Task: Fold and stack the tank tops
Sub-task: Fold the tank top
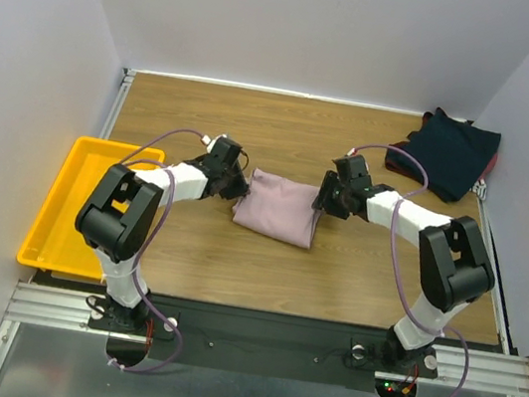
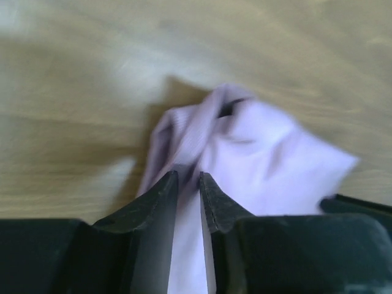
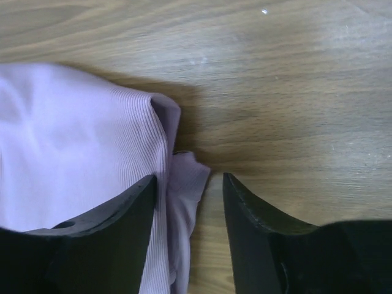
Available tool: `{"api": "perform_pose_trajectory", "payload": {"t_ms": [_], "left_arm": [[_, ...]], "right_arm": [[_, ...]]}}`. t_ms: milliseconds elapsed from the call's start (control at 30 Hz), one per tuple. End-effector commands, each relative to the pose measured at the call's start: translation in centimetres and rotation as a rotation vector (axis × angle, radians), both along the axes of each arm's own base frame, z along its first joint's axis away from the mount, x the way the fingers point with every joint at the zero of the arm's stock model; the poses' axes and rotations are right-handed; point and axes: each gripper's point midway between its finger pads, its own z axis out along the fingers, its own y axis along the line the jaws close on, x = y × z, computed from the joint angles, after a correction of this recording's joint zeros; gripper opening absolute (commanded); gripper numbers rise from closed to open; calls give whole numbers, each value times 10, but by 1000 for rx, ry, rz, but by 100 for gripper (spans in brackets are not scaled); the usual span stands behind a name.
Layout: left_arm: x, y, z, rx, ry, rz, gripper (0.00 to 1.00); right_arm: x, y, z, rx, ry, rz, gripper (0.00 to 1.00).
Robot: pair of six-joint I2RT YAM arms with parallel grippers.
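Note:
A dusty pink tank top point(image 1: 278, 211) lies folded into a compact rectangle on the wooden table, between my two grippers. My left gripper point(image 1: 239, 187) sits at its left end. In the left wrist view the gripper point(image 2: 188, 177) has its jaws a narrow gap apart over the pink fabric point(image 2: 263, 153), which is bunched ahead of them. At the right end is my right gripper point(image 1: 325, 200). The right wrist view shows it point(image 3: 188, 180) open, with the top's ribbed edge point(image 3: 73, 141) lying loose between the jaws. The dark navy tank tops point(image 1: 448, 152) sit piled at the back right corner.
A yellow plastic tray point(image 1: 73, 198) rests at the table's left edge, partly overhanging it. White walls enclose the table on the left, back and right. Bare wood point(image 1: 285, 131) stretches behind the pink top.

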Motion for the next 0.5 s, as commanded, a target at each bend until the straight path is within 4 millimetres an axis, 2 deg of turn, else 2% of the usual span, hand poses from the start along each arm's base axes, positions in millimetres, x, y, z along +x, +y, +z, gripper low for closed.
{"api": "perform_pose_trajectory", "payload": {"t_ms": [0,200,300,367,400,433,467], "left_arm": [[-22,5,-29,64,52,-7,27],[-52,5,-44,54,93,-4,24],[-68,3,-45,29,107,8,19],[-80,-10,-42,-4,108,-1,18],[-87,-13,-43,-14,115,-3,18],[-95,-26,-40,-36,108,-28,18],[-101,-32,-39,-53,110,-34,17]], "right_arm": [[17,-2,5,-16,-48,-26,51],[17,-3,-8,-41,-25,-19,37],[25,-8,-9,-45,-24,-29,32],[33,-11,-13,-40,-15,-32,32],[46,-6,-3,-35,-47,-16,32],[51,-4,-9,-42,-39,-6,32],[58,3,-4,-28,-51,18,31]]}}
